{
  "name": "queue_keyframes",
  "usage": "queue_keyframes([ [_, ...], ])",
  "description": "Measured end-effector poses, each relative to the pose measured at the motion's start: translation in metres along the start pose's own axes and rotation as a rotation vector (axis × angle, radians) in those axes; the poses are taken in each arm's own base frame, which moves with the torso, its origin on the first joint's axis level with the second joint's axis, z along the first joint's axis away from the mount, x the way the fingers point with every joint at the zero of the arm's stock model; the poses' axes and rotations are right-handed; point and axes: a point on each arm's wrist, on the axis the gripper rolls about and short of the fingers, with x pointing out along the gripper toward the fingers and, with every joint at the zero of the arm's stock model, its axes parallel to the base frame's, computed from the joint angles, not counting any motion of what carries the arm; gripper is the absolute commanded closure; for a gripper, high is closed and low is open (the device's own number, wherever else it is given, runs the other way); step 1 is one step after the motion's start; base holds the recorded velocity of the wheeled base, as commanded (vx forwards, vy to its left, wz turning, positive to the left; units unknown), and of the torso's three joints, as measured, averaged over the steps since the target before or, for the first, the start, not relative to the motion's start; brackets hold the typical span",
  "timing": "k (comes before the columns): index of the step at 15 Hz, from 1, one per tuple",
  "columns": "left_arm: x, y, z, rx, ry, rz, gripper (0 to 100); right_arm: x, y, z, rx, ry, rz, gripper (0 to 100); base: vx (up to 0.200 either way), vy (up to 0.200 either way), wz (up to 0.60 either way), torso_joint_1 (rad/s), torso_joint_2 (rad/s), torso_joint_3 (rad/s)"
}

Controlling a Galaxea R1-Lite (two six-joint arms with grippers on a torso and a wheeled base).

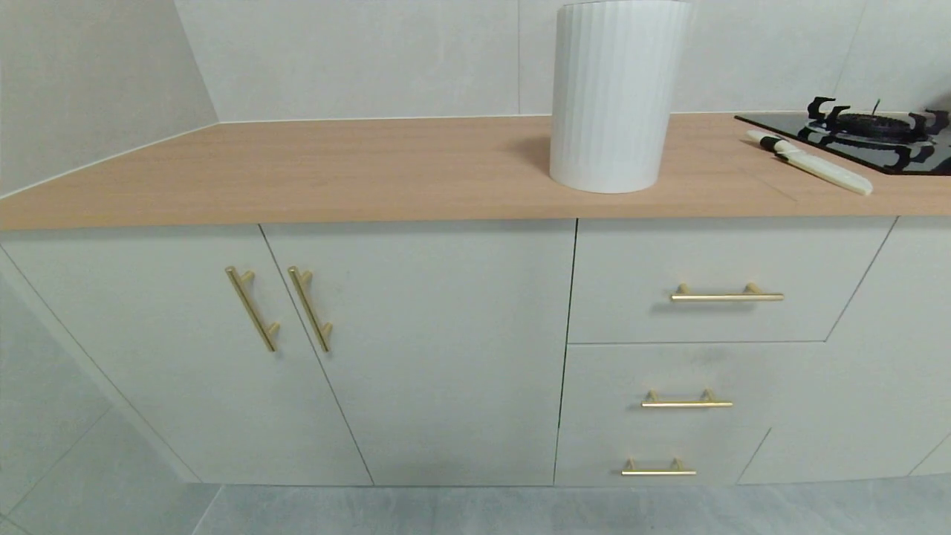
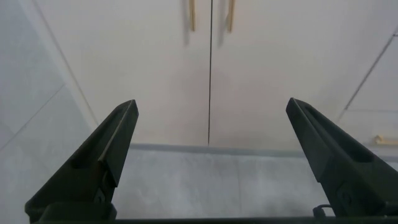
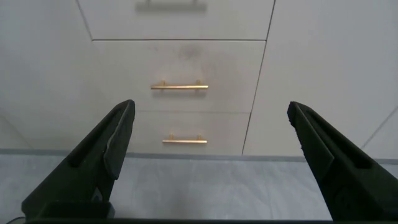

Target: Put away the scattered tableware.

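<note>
A knife with a pale blade and a black-and-white handle lies on the wooden countertop at the right, beside the stove. A tall white ribbed container stands upright on the counter left of the knife. My left gripper hangs open low in front of the two cabinet doors, nothing between its fingers. My right gripper is open too, low in front of the drawers, holding nothing.
A black gas stove sits at the counter's far right. Below the counter are two doors with gold handles and three drawers, the top one with a gold handle. Grey floor lies before the cabinet.
</note>
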Motion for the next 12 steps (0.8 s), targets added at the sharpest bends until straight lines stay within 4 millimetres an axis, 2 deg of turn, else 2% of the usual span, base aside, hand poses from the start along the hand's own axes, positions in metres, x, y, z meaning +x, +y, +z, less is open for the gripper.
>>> queue_keyframes([
  [6, 0.0, 0.0, 0.0, -0.001, 0.0, 0.0, 0, 0.0, 0.0, 0.0, 0.001, 0.0, -0.001, 0, 0.2, 0.0, 0.0, 0.002, 0.0, 0.005],
  [10, 0.0, 0.0, 0.0, -0.002, 0.0, 0.0, 0, 0.0, 0.0, 0.0, 0.001, 0.0, -0.001, 0, 0.0, 0.0, 0.0, 0.0, 0.0, 0.0],
  [12, 0.0, 0.0, 0.0001, -0.003, -0.001, 0.001, 0, 0.0, 0.0, 0.0, 0.0, 0.0, -0.001, 0, 0.0, 0.0, -0.6, -0.002, 0.0, 0.0],
])
